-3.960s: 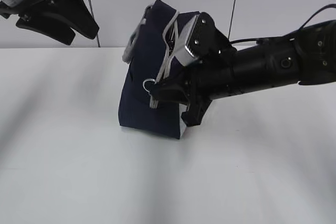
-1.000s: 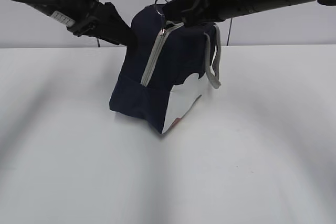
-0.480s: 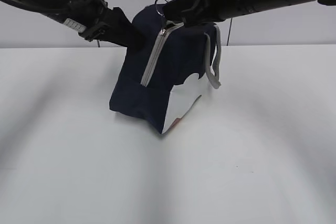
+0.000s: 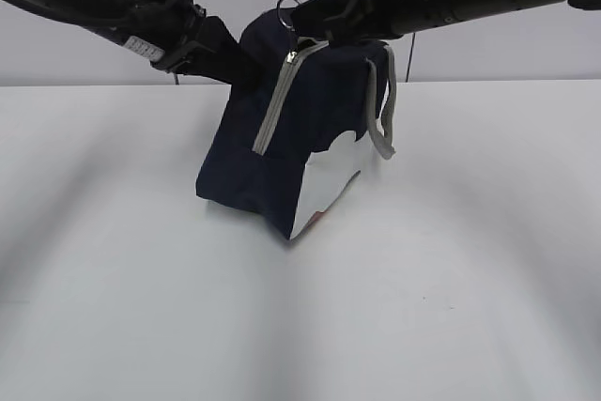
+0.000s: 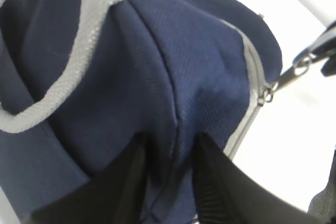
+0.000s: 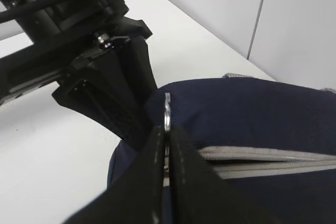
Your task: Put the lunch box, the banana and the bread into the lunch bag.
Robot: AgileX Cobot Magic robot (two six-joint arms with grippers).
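**Sam:** Bag check! Where is it?

**Me:** The lunch bag (image 4: 282,152) sits mid-table, tipped. My right gripper (image 6: 167,135) is pressed together on the ring pull (image 4: 286,7). My left gripper (image 5: 169,166) pinches a fold of blue cloth near the zipper (image 4: 272,110).

**Sam:** What could go wrong?

**Me:** I think the cloth could slip out. Then the whole bag lifts when I pull the ring.

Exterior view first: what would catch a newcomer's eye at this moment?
The navy lunch bag stands alone mid-table, tipped on one edge, with both black arms converging on its top. The right gripper is shut on the metal ring pull at the top end of the grey zipper strip, while the left gripper pinches a fold of fabric at the bag's upper left. No food is in sight.
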